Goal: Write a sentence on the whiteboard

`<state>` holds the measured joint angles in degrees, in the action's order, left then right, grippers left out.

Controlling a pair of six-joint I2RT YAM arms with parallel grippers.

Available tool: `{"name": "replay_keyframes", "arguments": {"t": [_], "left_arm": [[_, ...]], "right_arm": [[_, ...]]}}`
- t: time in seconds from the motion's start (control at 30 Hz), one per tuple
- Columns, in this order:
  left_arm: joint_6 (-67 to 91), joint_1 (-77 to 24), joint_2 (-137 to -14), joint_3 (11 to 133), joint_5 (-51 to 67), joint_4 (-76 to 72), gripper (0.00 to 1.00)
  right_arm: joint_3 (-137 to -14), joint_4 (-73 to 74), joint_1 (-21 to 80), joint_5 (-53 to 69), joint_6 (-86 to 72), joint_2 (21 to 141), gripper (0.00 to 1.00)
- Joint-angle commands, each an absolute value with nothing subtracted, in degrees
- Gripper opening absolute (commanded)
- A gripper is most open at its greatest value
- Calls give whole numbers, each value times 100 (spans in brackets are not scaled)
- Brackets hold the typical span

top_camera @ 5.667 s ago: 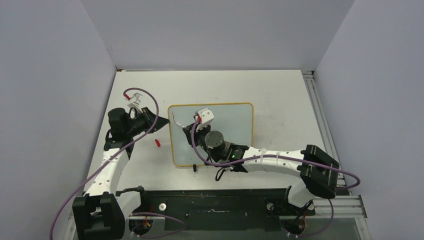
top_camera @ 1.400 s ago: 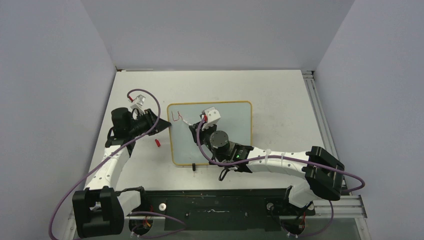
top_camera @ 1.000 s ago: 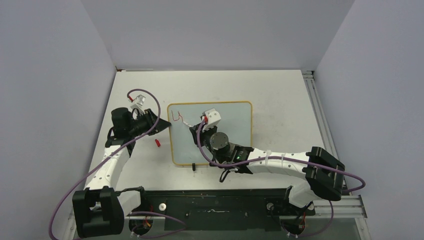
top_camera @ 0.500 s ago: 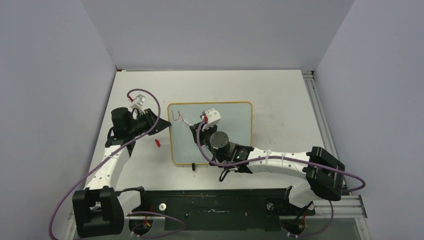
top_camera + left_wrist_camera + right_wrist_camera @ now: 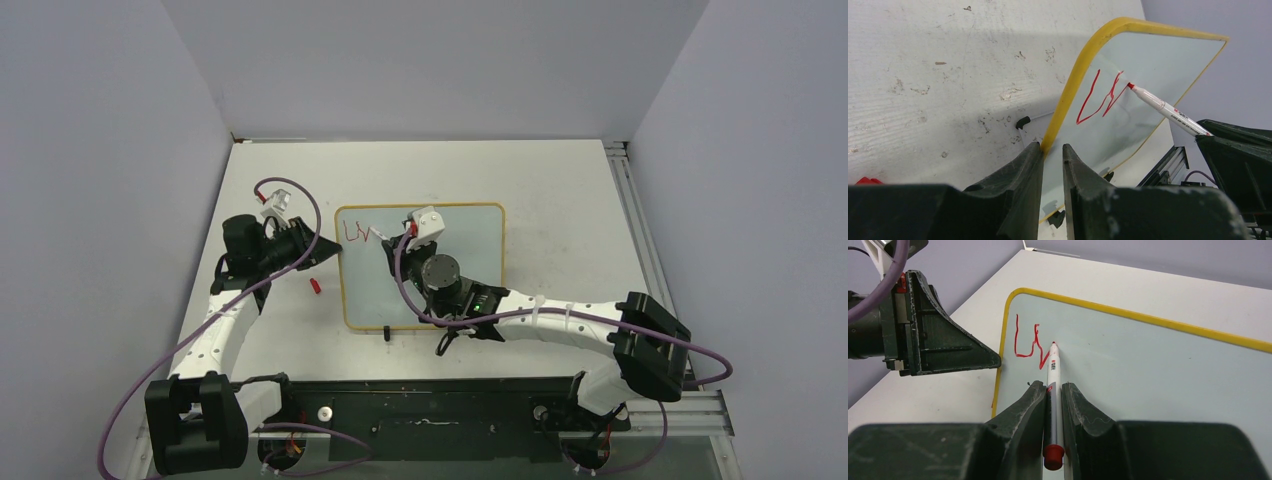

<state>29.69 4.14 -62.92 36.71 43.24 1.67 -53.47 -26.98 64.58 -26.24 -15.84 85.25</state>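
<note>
The whiteboard (image 5: 475,240) stands tilted on the table with its yellow-orange frame; it also shows in the left wrist view (image 5: 1158,60) and the right wrist view (image 5: 1148,375). Of the sentence, only a red zigzag stands near the top left corner, also visible in the wrist views (image 5: 1100,97) (image 5: 1028,342). My left gripper (image 5: 335,250) (image 5: 1052,146) is shut on the board's left edge. My right gripper (image 5: 395,248) (image 5: 1052,385) is shut on a white marker (image 5: 1053,367) (image 5: 1168,111). Its red tip touches the end of the zigzag.
A small red marker cap (image 5: 316,285) lies on the table left of the board. A black foot (image 5: 387,335) sticks out at the board's near edge. A metal rail (image 5: 640,230) runs along the table's right side. Grey walls enclose the table.
The red writing has grown from one curved stroke to a zigzag. My right gripper has moved the marker tip slightly right and up. The left gripper has held the board's edge throughout.
</note>
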Motion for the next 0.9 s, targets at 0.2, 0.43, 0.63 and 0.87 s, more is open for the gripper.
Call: {"name": "replay_keyframes", "arguments": {"t": [0.2,0.43,0.63,0.87], "left_arm": [[2953,336,-6295,3916,4553,-55,19],[2948,334,-6301,3910,4540,-44,19],[2937,334,-6301,3924,4498,-11,19],[2887,334,-6292,3936,4426,-9,19]], "right_arm": [[-5660,-2830,6283,-2894,-1392,8397,5],[-5657,-2833,6248,-2855,-1404,8409,5],[-5704,-2791,6249,-2754,-1380,8390,5],[-5666,-2637,6273,-2494,-1426,8173,5]]}}
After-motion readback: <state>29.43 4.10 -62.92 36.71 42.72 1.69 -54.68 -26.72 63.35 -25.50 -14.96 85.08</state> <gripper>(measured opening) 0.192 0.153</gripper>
